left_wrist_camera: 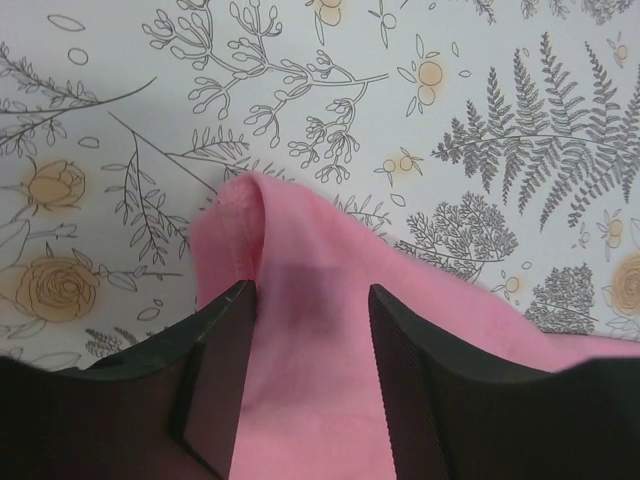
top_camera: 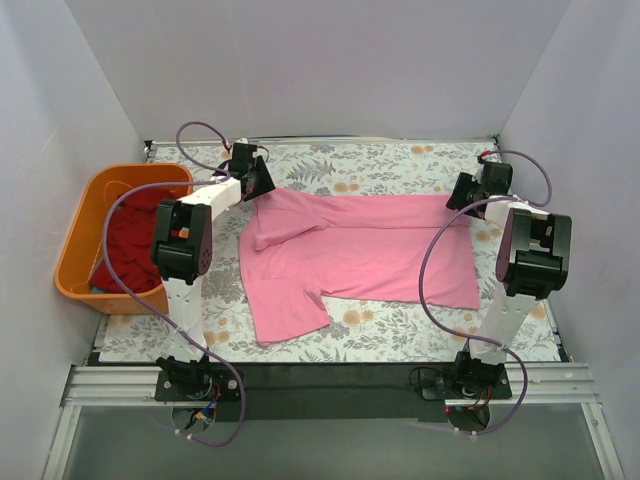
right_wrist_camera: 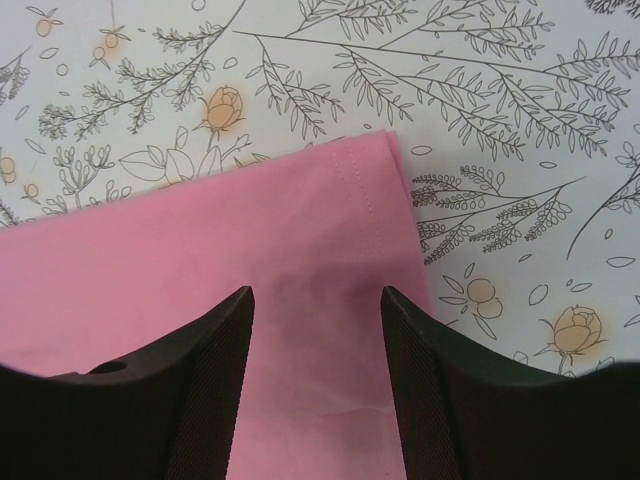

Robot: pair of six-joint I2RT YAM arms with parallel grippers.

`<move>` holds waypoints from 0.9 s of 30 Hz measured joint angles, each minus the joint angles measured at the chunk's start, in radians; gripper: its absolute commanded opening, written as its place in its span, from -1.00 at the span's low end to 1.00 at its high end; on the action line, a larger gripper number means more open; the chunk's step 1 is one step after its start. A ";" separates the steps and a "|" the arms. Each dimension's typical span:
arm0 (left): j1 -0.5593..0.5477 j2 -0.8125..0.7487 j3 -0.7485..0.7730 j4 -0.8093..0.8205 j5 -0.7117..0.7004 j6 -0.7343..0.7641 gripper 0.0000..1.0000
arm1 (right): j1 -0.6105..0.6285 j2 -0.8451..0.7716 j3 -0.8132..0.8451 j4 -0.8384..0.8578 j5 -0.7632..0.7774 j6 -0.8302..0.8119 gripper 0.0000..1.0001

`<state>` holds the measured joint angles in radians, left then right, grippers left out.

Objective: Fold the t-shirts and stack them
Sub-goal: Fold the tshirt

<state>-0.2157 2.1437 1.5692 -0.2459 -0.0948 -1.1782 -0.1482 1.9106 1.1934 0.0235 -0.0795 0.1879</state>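
Observation:
A bright pink t-shirt (top_camera: 350,255) lies spread on the floral table, one sleeve pointing to the near left. My left gripper (top_camera: 258,182) is open over its far left corner, a rounded fold of pink cloth (left_wrist_camera: 300,330) showing between the fingers (left_wrist_camera: 215,370). My right gripper (top_camera: 462,195) is open over the far right corner, where the hemmed edge (right_wrist_camera: 320,270) lies flat between the fingers (right_wrist_camera: 430,390). Dark red t-shirts (top_camera: 125,235) lie in the orange basket (top_camera: 85,230) at the left.
The floral tablecloth (top_camera: 380,160) covers the table between white walls. Purple cables (top_camera: 440,270) loop from both arms over the basket and the shirt's right side. A black rail (top_camera: 330,375) runs along the near edge.

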 measured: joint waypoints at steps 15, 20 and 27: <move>0.028 0.093 0.050 0.035 -0.043 0.040 -1.00 | -0.067 0.097 0.055 0.042 -0.096 0.047 0.01; 0.064 0.097 0.051 0.047 -0.033 0.040 -0.98 | -0.083 0.126 0.090 0.047 -0.137 0.059 0.02; 0.080 0.109 0.085 0.060 0.015 0.058 -0.16 | -0.079 0.138 0.121 0.015 -0.156 0.052 0.08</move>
<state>-0.1360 2.2532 1.6543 -0.1864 -0.0795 -1.1202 -0.2276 2.0491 1.3148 0.0383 -0.2352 0.2398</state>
